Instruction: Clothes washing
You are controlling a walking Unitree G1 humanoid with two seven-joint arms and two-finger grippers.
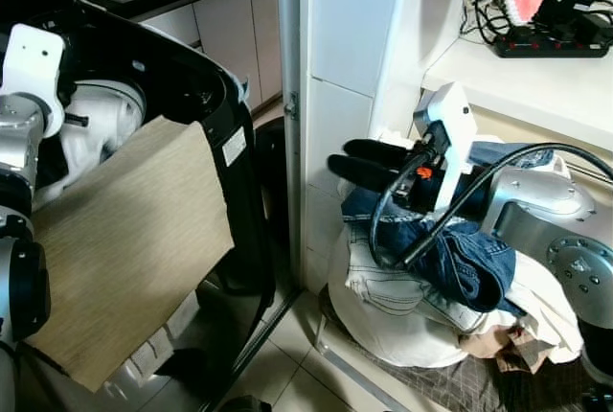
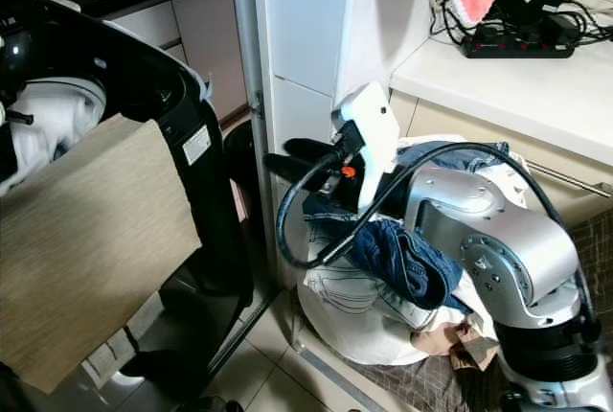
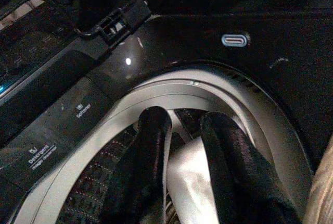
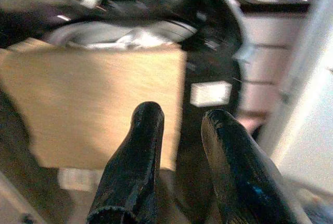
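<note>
**A:** Left wrist view has our left gripper down in the washing machine drum, its 2 fingers apart over a pale grey garment. The detergent drawer labels sit just beside the drum rim.

**B:** Yep, and a stiff tan sheet stands against the black washer's front. Our right gripper hangs above the laundry pile, fingers slightly apart, holding nothing. Jeans lie on top, a white garment underneath.

**A:** Room's tight, we'd say. A white pillar stands between washer and pile, so the right arm has to swing around its corner. The counter with the power strip stands behind the pile too.
</note>
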